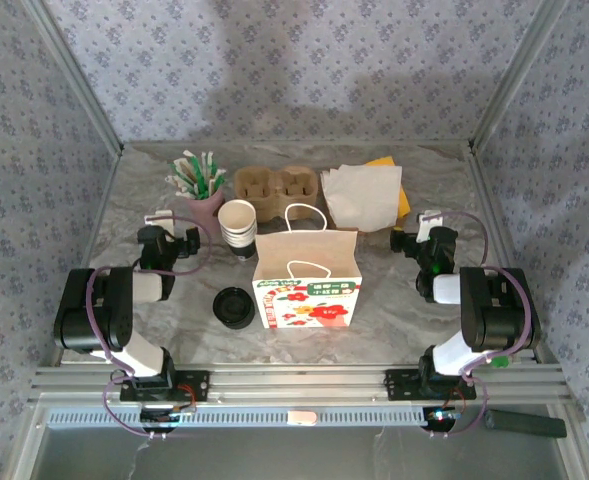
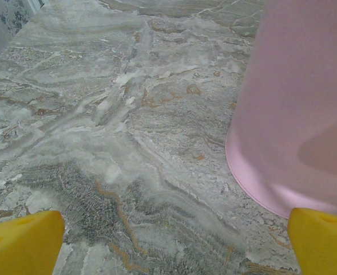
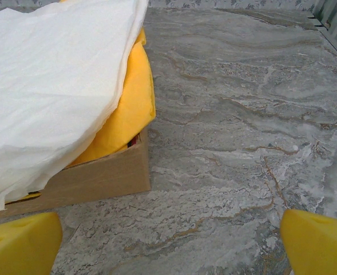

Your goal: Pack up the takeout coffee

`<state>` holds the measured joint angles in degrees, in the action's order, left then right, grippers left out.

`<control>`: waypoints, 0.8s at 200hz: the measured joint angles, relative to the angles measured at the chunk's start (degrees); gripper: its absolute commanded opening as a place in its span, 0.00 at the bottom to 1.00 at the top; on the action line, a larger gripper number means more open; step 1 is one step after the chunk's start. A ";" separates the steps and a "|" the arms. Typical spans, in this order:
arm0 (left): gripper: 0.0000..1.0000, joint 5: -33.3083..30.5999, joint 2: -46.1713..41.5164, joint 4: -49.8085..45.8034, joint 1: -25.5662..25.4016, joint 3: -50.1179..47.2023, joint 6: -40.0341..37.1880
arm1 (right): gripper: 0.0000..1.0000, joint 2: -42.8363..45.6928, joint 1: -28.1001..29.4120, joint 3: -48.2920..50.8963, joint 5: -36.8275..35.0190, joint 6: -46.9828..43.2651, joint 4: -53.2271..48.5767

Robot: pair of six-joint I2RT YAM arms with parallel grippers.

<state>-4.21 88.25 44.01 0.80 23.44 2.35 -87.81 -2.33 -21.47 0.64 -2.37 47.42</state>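
Risk: my left end effector [image 2: 172,240] (jaws apart, like the right end effector [image 3: 171,240]) sits beside the pink cup [image 2: 297,103]; swinging toward the takeout coffee [image 1: 234,307] could topple that cup

- Top view: soft, even light is falling from overhead; the worktop [image 1: 404,300] is showing bright, with no hard glare.
- Back wall [image 1: 274,60]: a broad, dim shadow is lying across its middle.
- Left wrist view: the pink cup [image 2: 294,114] is looming close and soft-focused, with darker shading sitting on its lower right.
- Right wrist view: the white napkins [image 3: 48,86] are glowing almost washed out.
- Yellow fingertips [image 2: 25,243] of the left gripper [image 2: 168,252] and those of the right gripper [image 3: 168,249] are blurring at the lower corners.
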 measured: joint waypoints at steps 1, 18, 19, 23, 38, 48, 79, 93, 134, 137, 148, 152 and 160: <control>1.00 0.00 0.00 0.00 0.00 0.00 0.00 | 1.00 0.00 0.00 0.00 0.00 0.00 0.00; 1.00 0.00 0.00 0.00 0.00 0.00 0.00 | 1.00 0.00 0.00 0.00 0.00 0.00 0.00; 1.00 0.00 0.00 0.00 0.00 0.00 0.00 | 1.00 0.00 0.00 0.00 0.00 0.00 0.00; 1.00 0.00 0.00 0.00 0.00 0.00 0.00 | 1.00 0.00 0.00 0.00 0.00 0.00 0.00; 1.00 0.00 0.00 0.00 0.00 0.00 0.02 | 1.00 0.00 0.00 0.00 0.00 0.00 0.00; 1.00 0.00 0.00 0.00 0.00 0.00 0.00 | 1.00 0.00 0.00 0.00 0.00 0.00 0.00; 1.00 0.00 0.00 0.00 0.00 0.00 0.00 | 1.00 0.00 0.00 0.00 0.00 0.00 0.00; 1.00 -0.04 0.00 -0.02 0.00 0.00 0.02 | 1.00 0.00 0.00 0.00 0.00 0.00 0.00; 1.00 -1.46 -2.99 -5.38 0.00 1.38 0.24 | 1.00 1.66 0.11 0.00 -1.01 0.17 -1.79; 1.00 -1.55 -3.67 -6.19 0.00 1.62 0.26 | 1.00 2.64 0.13 0.00 -1.14 0.17 -2.71; 1.00 -1.90 -6.75 -9.62 0.00 2.93 0.26 | 1.00 6.03 0.11 -0.07 -1.27 0.20 -4.87; 1.00 -1.99 -7.91 -10.93 0.00 3.39 0.26 | 1.00 7.34 0.11 -0.13 -1.27 0.20 -5.75; 1.00 -2.32 -10.80 -13.42 0.00 4.39 0.26 | 1.00 10.23 0.11 -0.22 -1.27 0.24 -7.23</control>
<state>-6.52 77.45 30.59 0.80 27.83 2.61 -77.58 -2.22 -21.69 -0.62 -2.13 40.18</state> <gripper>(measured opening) 0.997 0.996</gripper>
